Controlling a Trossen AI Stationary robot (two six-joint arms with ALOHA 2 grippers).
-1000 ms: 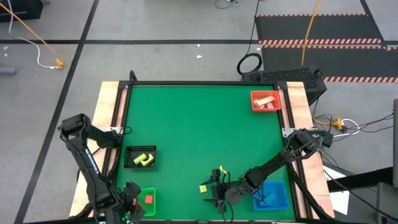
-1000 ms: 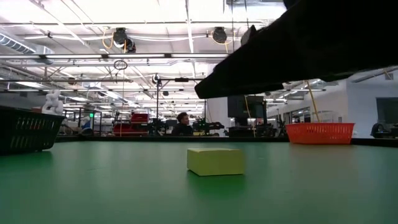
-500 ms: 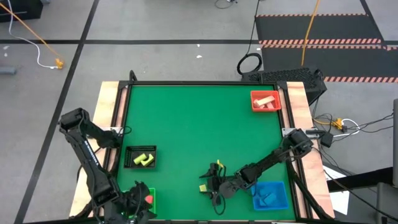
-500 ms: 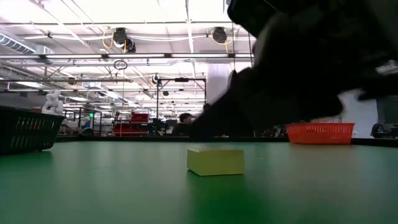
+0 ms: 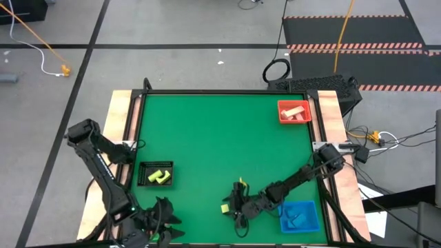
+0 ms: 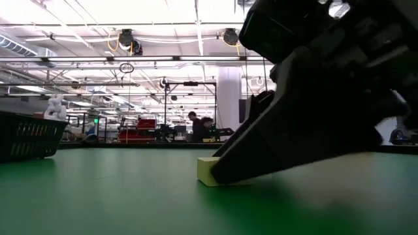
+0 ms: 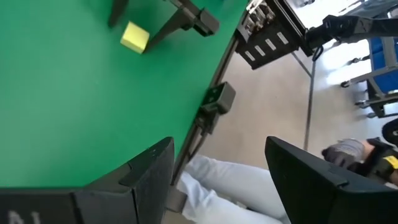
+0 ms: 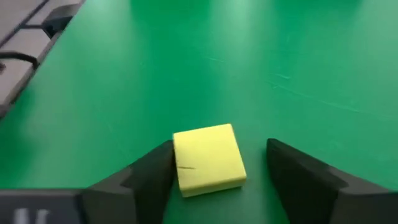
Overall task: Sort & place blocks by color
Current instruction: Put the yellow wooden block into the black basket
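Near the front edge of the green table [image 5: 220, 131], the right gripper [image 5: 233, 210] sits low around a yellow block [image 8: 208, 157]. In the right wrist view its 2 dark fingers [image 8: 144, 177] are spread wide, 1 on each side of the block; 1 finger is just beside the block's edge, the other stands a little apart, and I cannot tell whether either pad touches. The block lies flat on the table and is not gripped. In the low view the right gripper fills the right half of the picture and covers most of the block, leaving only 1 yellow corner showing.

The left gripper [image 5: 160, 222] hangs over the table's front left corner, above the green tray [image 5: 165, 214]. The left wrist view shows its 2 fingers [image 7: 149, 171] parted with nothing between them.

Elsewhere, 2 yellow-green blocks [image 5: 158, 177] lie in the black bin [image 5: 156, 173] by the left edge. 2 tan wooden blocks [image 5: 295, 111] lie in the red tray [image 5: 294, 111] at the far right corner. Blue blocks [image 5: 298, 218] lie in the blue tray [image 5: 300, 215] at the front right, just beside the right arm.
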